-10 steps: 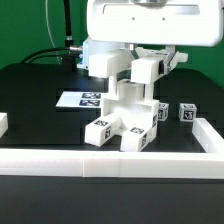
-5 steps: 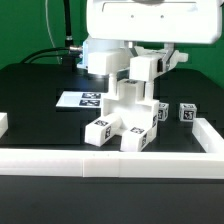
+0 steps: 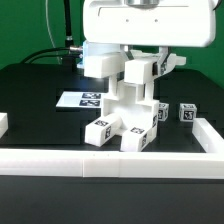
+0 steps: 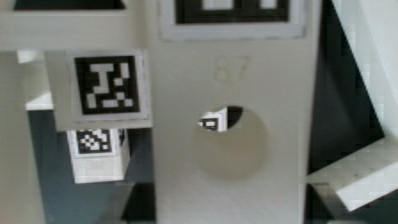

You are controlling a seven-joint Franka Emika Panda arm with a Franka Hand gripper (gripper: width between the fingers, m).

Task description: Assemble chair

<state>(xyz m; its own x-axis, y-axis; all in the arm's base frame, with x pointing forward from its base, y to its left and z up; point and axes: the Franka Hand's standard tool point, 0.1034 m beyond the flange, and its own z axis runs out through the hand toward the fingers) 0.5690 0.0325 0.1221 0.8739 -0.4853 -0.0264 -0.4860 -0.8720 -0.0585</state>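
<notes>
- Though it lies flat on the exterior view's left, the marker board obstructs nothing.
- Mid-desk, near the front edge, stands the half-built chair. The hand is clamped on a tagged chair part by its top. Whether they touch is unclear, but a tilted entry could jam the part or topple the stack.
- Toward the exterior view's right, a small cube sits just beside the chair and could be knocked. A second cube lies near the border rail.

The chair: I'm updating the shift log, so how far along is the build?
Done: several white parts stand joined as a partial chair. In hand: the pincer is shut on a top piece above that stack. Left: an inner cube and an outer cube lie loose at the exterior view's right, apart from the stack, so the job looks unfinished.
</notes>
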